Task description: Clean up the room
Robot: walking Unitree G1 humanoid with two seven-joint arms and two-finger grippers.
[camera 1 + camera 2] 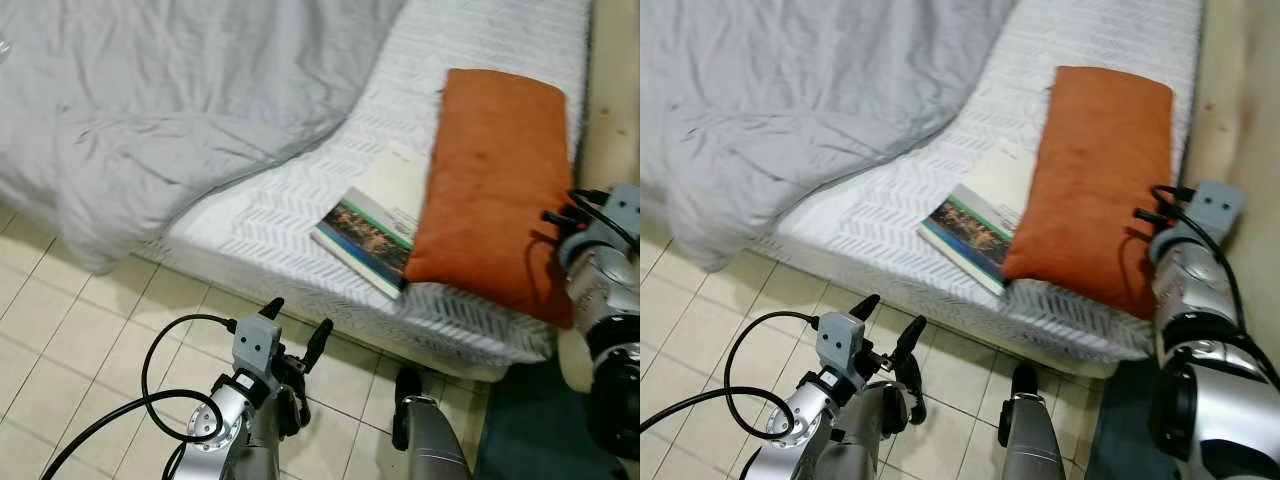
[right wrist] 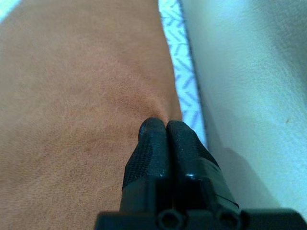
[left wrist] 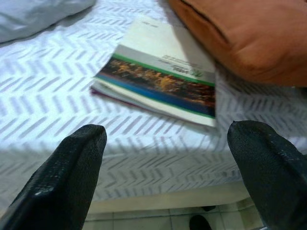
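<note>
An orange pillow [image 1: 492, 178] lies on the white patterned mattress [image 1: 270, 215], near its right end. A book [image 1: 372, 222] with a colourful cover lies flat beside it, one edge tucked under the pillow. My right gripper [image 2: 166, 125] is shut, its fingertips resting on the pillow's right edge by the mattress border; nothing is seen between the fingers. My left gripper [image 1: 298, 316] hangs open over the floor tiles in front of the mattress, and its fingers [image 3: 72, 177] point at the book [image 3: 160, 79].
A crumpled grey duvet [image 1: 170, 100] covers the left part of the bed and spills onto the tiled floor [image 1: 90, 330]. A pale wooden panel [image 1: 612, 90] stands right of the mattress. My own leg [image 1: 425, 435] and a dark mat [image 1: 525, 430] are below.
</note>
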